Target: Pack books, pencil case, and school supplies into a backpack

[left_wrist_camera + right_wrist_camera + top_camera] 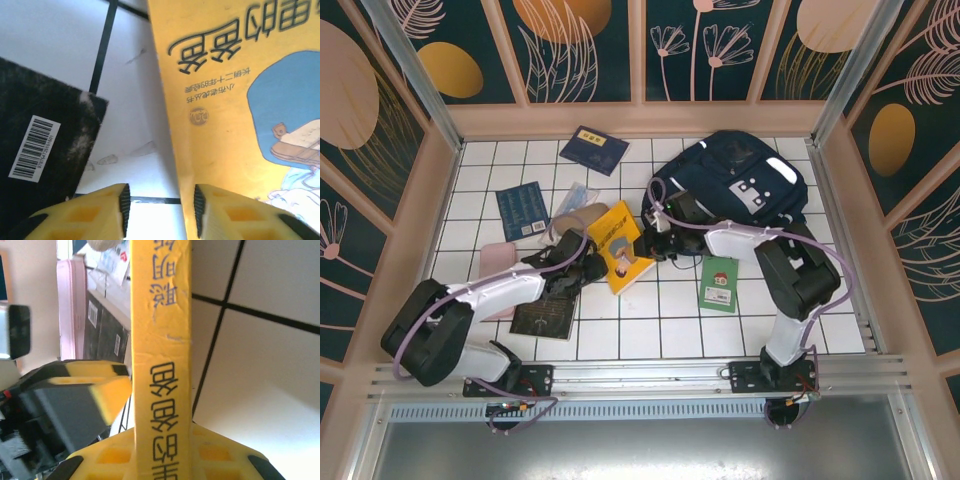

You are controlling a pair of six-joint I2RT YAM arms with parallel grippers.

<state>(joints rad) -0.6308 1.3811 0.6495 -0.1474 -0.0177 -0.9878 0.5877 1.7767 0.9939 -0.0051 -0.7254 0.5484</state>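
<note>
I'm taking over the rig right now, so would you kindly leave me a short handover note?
Left claw: open, alongside the yellow book.
Right claw: shut on the yellow book's edge.
Backpack: far right of the table, nothing seen going in yet.
Loose on the table: green booklet, black book, navy book, yellow-labelled navy book, clear packet.
Left: pack all of them.

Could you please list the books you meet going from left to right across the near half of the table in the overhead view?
Black book → yellow book → green booklet.
</note>
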